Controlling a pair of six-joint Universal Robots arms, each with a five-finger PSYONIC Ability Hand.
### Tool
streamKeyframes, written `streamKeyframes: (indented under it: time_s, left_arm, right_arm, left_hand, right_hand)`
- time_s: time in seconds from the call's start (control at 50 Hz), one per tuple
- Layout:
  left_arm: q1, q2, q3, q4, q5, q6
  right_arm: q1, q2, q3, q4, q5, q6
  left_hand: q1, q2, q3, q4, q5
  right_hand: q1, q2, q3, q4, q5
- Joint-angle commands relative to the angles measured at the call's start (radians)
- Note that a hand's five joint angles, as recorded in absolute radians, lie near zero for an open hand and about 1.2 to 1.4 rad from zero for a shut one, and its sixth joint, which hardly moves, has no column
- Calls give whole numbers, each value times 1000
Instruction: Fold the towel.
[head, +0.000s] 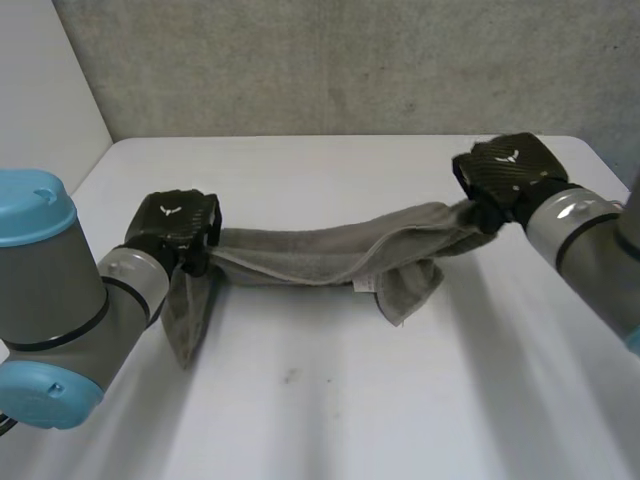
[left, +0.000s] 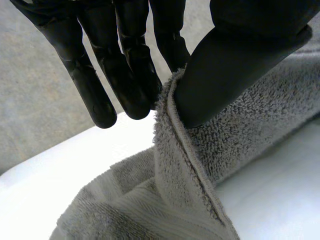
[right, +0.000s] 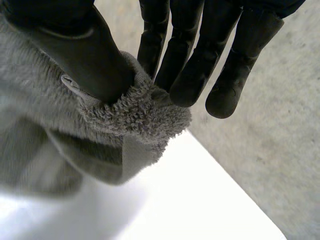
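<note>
Left hand (head: 178, 230) pinching towel (head: 320, 255) end, right hand (head: 505, 175) pinching opposite end

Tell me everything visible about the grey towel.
The grey terry-cloth towel is held stretched between the black left robot hand and black right robot hand, each pinching one end between thumb and fingers. It is bunched lengthwise and sags in the middle, its hemmed edges showing and its loose corners drooping towards the white table.

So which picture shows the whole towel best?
The head view: the grey towel hangs stretched between the left hand and right hand. Each wrist view shows, up close, the bit pinched between that hand's thumb and fingers.
</note>
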Motion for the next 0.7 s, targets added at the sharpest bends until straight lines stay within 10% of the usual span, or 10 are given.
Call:
streamKeyframes:
  time_s: [0.02,0.7]
  left_arm:
    - [-2,-45,-28,19,29,0]
    - [-90,-265,-39,231,99,-9]
  right_arm:
    - [-22,6,27,82,1,-110]
    - [-148,-69,195,-95,-18,68]
  left_hand:
    - [206,179,179,177,194]
    - [-519,-546,-546,-547,-531]
  right_hand:
    - [96,105,68,59,95]
    - [96,105,68,59,95]
